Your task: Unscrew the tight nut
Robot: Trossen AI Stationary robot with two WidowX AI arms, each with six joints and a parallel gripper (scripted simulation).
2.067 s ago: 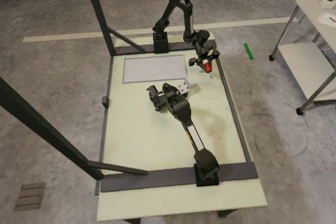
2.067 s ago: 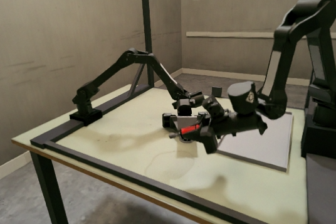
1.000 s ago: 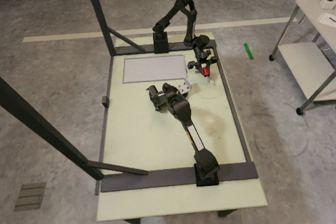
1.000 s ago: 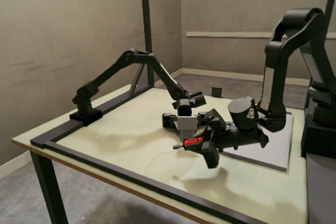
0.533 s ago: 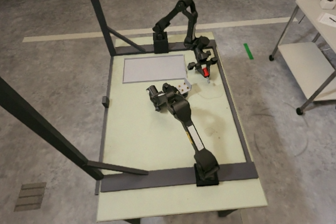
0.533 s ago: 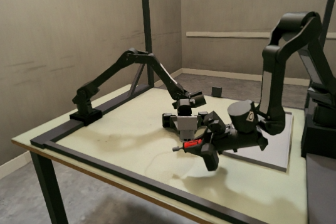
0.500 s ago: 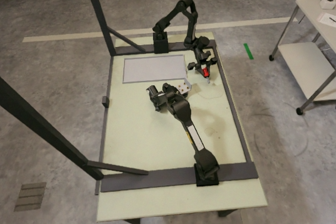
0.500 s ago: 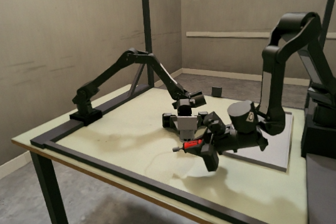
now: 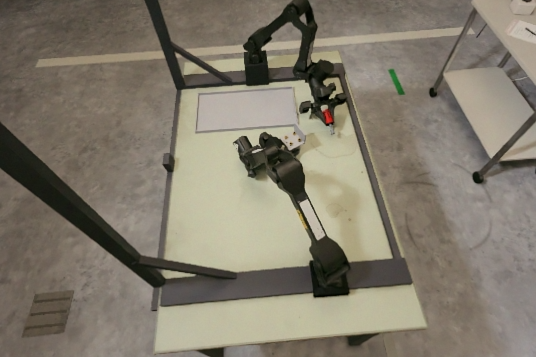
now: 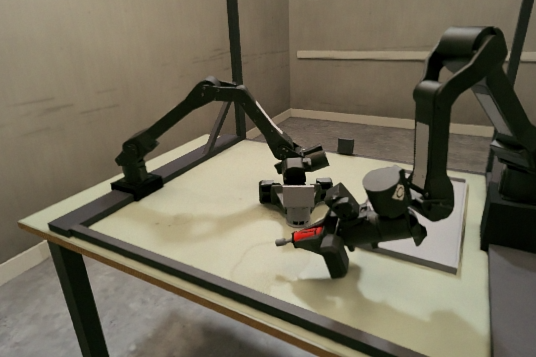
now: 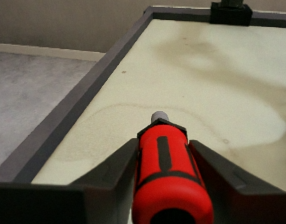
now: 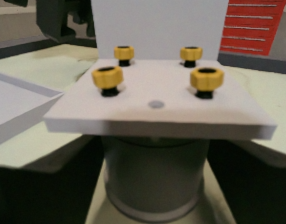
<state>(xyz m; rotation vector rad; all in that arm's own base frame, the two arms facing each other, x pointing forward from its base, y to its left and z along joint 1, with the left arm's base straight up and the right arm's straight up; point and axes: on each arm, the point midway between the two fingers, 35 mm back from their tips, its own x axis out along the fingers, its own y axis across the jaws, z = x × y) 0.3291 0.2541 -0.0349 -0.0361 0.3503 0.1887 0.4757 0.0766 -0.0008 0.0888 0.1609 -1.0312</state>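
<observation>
"Joint module (image 10: pixel 298 218) (image 12: pixel 154 175), from the top?"

"Mostly hidden beneath its bracket (image 9: pixel 295 141) (image 10: pixel 298 195) (image 12: pixel 156 111), near the tray (image 9: pixel 245 110) (image 10: pixel 417 252) (image 12: pixel 19 107)."

"Exterior?"

"It stands upright on the bench (image 9: pixel 225 225) (image 10: pixel 200 217) (image 11: pixel 194 75) (image 12: pixel 39 150)."

"Left wrist?"

"Left fingers (image 9: pixel 326 110) (image 10: pixel 320 239) pinch a red-handled tool (image 9: pixel 328 117) (image 10: pixel 307 234) (image 11: pixel 166 160), its tip apart from the nuts."

"Right wrist?"

"Right fingers (image 9: pixel 291 151) (image 10: pixel 298 200) clasp the module's round body; four yellow nuts (image 9: pixel 291 143) (image 12: pixel 207 80) sit above the bracket plate."

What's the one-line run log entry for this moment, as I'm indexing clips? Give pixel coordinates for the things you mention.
left hand (image 9: pixel 328 120) (image 11: pixel 164 150): holding red-handled nut driver (image 9: pixel 327 116) (image 10: pixel 307 234) (image 11: pixel 166 155) | right hand (image 12: pixel 154 185): around joint module (image 10: pixel 298 216) (image 12: pixel 154 175) | bracket (image 9: pixel 300 133) (image 10: pixel 298 196) (image 12: pixel 159 112): on top, four yellow nuts
</observation>
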